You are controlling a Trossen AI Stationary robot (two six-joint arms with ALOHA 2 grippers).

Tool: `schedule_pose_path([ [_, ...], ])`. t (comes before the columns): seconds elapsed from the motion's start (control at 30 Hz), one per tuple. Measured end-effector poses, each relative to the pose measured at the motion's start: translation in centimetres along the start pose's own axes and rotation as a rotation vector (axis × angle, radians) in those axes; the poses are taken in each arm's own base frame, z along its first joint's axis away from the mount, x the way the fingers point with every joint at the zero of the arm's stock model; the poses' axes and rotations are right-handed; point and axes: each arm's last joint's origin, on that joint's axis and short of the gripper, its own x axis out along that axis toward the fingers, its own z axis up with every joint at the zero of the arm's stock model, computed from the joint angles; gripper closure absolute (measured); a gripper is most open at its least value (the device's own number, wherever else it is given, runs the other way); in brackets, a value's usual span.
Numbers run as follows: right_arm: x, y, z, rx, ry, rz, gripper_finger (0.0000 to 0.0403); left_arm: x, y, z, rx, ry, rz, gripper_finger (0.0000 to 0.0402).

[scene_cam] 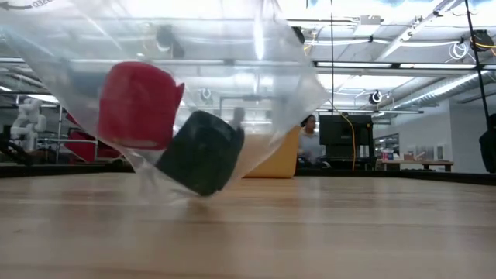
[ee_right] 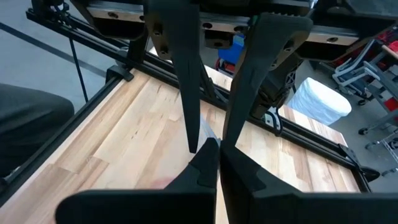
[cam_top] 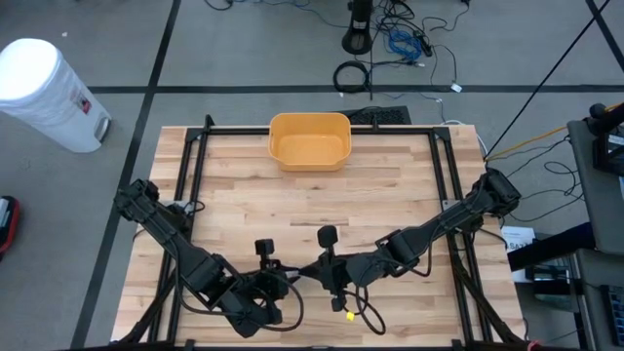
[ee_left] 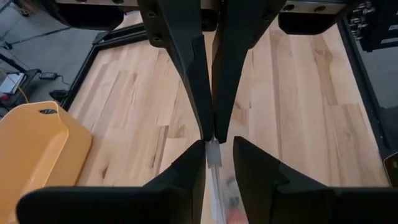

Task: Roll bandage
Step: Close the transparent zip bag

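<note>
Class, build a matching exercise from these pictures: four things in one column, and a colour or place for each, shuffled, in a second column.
Things:
1. plastic tub
2. cylindrical bin
3. one bandage roll in the clear plastic bag
4. the other bandage roll in that bag

Descriptions:
A. black
B. yellow, at the table's far edge
C. red
D. white, on the floor beside the table

Pairs: 1-B, 2-D, 3-C, 4-A

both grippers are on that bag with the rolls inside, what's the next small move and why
Probably lift the bag a little higher. In the low view it hangs with its bottom just clear of the table, the red roll and black roll slumped inside. The right gripper pinches its edge; the left gripper sits at it too.
</note>
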Motion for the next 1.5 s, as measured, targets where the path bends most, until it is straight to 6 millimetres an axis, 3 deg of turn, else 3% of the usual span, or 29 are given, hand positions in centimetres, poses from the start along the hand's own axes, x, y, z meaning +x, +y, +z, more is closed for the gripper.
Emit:
schedule_pose_path([
  [0.4, 0.0, 0.0, 0.0, 0.000, 0.001, 0.000, 0.0403, 0.3, 0.1, -0.2, 0.004, 0.003, 0.019, 0.0319],
  [0.67, 0.0, 0.0, 0.0, -0.001, 0.002, 0.004, 0.0403, 0.3, 0.1, -0.3, 0.012, 0.010, 0.025, 0.0390],
  [1.23, -0.2, 0.4, -0.2, 0.010, 0.025, -0.006, 0.0402, 0.0, 0.0, -0.7, 0.020, 0.030, 0.021, 0.0380],
  [1.5, -1.4, 0.6, 0.6, 0.003, 0.010, -0.021, 0.0402, -0.1, -0.1, -0.8, 0.024, 0.040, 0.012, 0.0380],
])
